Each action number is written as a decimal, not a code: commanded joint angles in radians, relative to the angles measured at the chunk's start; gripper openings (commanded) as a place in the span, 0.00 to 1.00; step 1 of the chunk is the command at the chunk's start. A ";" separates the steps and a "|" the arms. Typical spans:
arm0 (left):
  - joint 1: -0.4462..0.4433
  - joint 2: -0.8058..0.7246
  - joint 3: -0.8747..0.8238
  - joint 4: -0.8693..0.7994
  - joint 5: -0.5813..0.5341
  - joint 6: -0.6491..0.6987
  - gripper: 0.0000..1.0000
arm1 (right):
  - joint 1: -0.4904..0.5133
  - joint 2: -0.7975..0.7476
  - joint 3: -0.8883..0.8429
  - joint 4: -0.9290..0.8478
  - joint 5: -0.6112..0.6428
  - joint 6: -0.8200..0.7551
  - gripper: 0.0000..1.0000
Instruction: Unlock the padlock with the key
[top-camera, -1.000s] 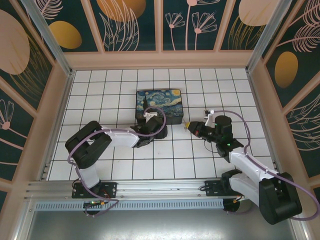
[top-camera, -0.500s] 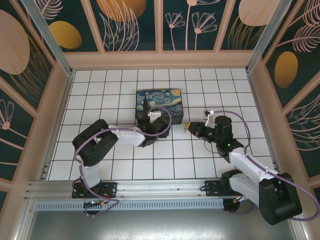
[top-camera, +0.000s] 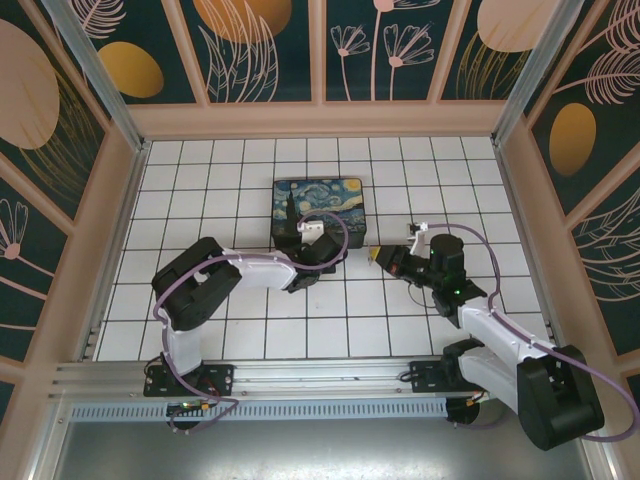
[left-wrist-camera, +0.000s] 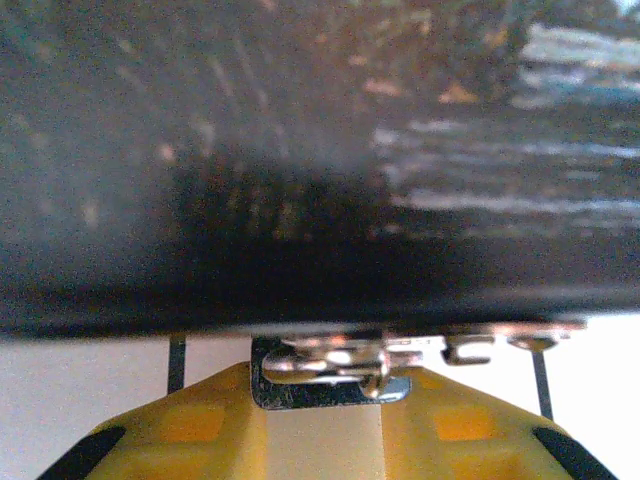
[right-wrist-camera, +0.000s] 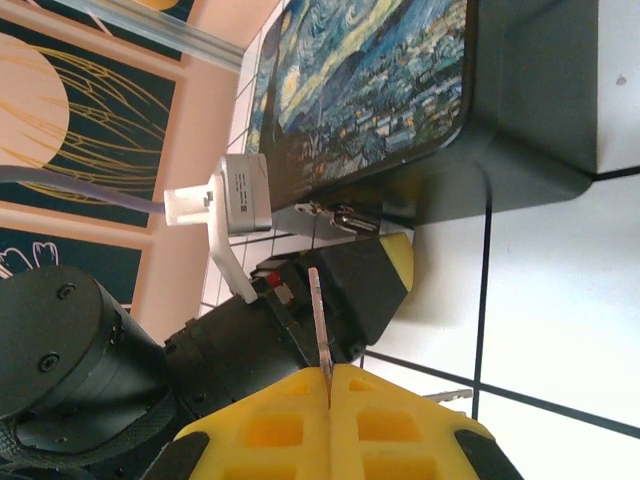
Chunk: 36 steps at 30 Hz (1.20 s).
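The silver padlock (left-wrist-camera: 335, 365) hangs on the latch at the lower edge of the black box (top-camera: 318, 212) with the starry painted lid. My left gripper (left-wrist-camera: 325, 388) sits right at the box front, its yellow fingers (left-wrist-camera: 195, 425) still closing on the padlock body. In the top view the left gripper (top-camera: 323, 254) is by the box's near side. My right gripper (right-wrist-camera: 329, 375) is shut on the key (right-wrist-camera: 319, 320), whose thin blade sticks up from between the pads. It hovers right of the box (right-wrist-camera: 400, 90), a short way from the padlock (right-wrist-camera: 335, 215).
White tiled floor (top-camera: 250, 310) lies all around inside patterned walls. A small silvery piece (right-wrist-camera: 448, 396) shows beside my right finger. The left arm's black wrist and white camera mount (right-wrist-camera: 235, 195) lie at the box's front edge, left of the key.
My left gripper shifted slightly toward the box and its jaws narrowed toward the padlock. The right gripper with the key barely moved.
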 joint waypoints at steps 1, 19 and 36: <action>-0.004 0.012 0.026 -0.048 -0.030 -0.007 0.27 | -0.005 -0.026 -0.019 0.029 -0.015 0.003 0.03; -0.032 -0.230 0.194 -0.541 0.064 -0.009 0.22 | -0.006 -0.138 0.064 -0.220 0.045 -0.105 0.03; -0.086 -0.167 0.575 -0.973 0.042 -0.096 0.38 | -0.006 -0.191 0.153 -0.344 0.028 -0.144 0.04</action>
